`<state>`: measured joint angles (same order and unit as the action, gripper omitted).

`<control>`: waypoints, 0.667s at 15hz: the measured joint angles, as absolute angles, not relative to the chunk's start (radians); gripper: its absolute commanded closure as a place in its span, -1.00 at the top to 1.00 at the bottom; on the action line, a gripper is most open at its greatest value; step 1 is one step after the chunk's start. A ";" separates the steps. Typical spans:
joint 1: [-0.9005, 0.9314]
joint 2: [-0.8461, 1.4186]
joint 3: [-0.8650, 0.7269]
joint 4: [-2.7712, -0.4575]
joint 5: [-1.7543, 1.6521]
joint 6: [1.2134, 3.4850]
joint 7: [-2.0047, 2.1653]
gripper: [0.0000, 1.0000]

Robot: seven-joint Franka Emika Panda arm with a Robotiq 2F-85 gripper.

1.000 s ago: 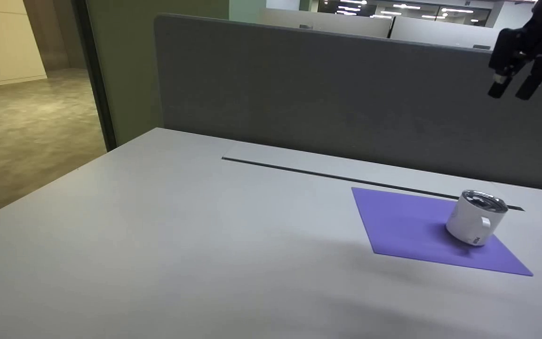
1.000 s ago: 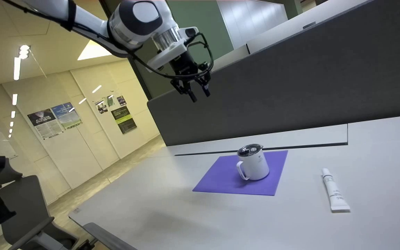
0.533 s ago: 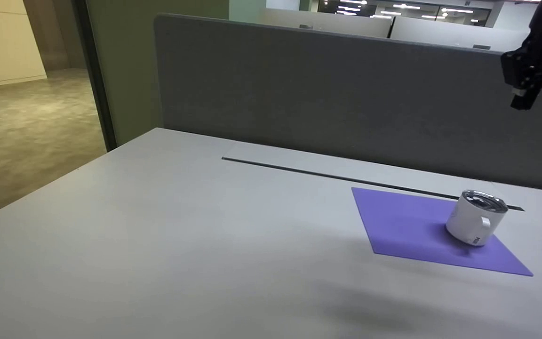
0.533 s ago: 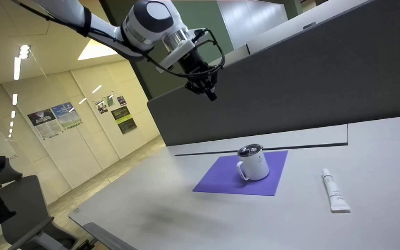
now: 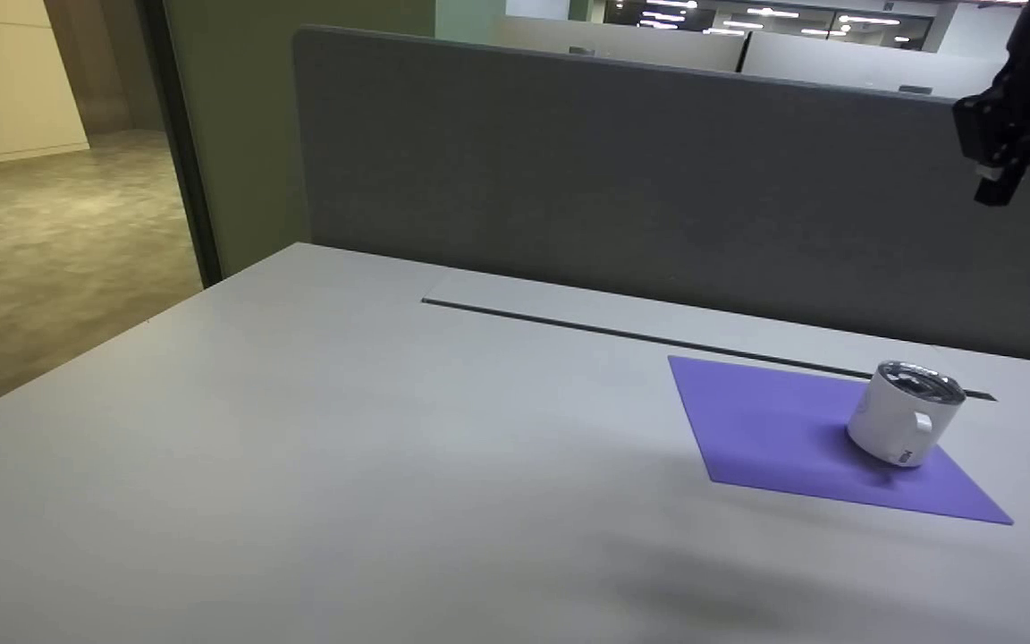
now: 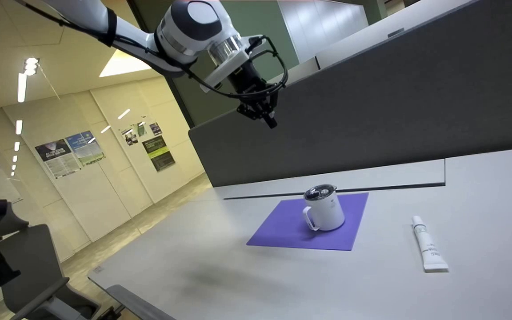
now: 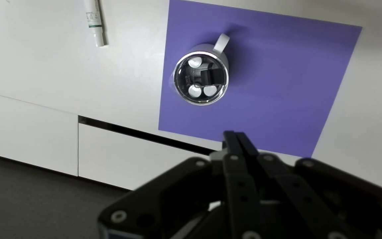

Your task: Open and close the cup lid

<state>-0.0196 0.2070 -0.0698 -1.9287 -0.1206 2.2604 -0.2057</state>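
Observation:
The white cup (image 5: pixel 892 427) stands upright on the purple mat (image 6: pixel 278 226), its handle (image 7: pixel 222 42) pointing away from my gripper in the wrist view. A clear, dark-looking lid (image 7: pixel 186 74) sits on top of the cup, inside the shiny rim, and carries a black tab (image 7: pixel 212 77). High above the table and apart from the cup, my gripper (image 6: pixel 272 124) hangs tilted in both exterior views. Its fingertips meet in the wrist view, so the gripper (image 7: pixel 236 132) is shut with nothing between them.
A white tube (image 6: pixel 429 246) lies on the table to one side of the mat. Behind the mat, a dark slot (image 7: pixel 141 134) runs along the tabletop, and a tall grey partition (image 5: pixel 569 179) rises at the back. An office chair (image 6: pixel 34 262) stands off the table.
My gripper's fingers were apart a second ago and have come together. The arm has shifted slightly to the right in both exterior views. Cup, lid and mat have stayed put.

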 measured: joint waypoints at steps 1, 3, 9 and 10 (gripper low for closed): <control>-0.020 0.207 -0.070 -1.929 -0.121 2.260 -0.205 -1.00; -0.021 0.209 -0.068 -1.930 -0.120 2.261 -0.208 -1.00; -0.048 0.301 -0.072 -1.930 -0.140 2.362 -0.211 -1.00; -0.055 0.325 -0.072 -1.930 -0.139 2.404 -0.213 -1.00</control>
<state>-0.0551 0.3254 -0.0721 -1.9299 -0.1388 2.4035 -0.2134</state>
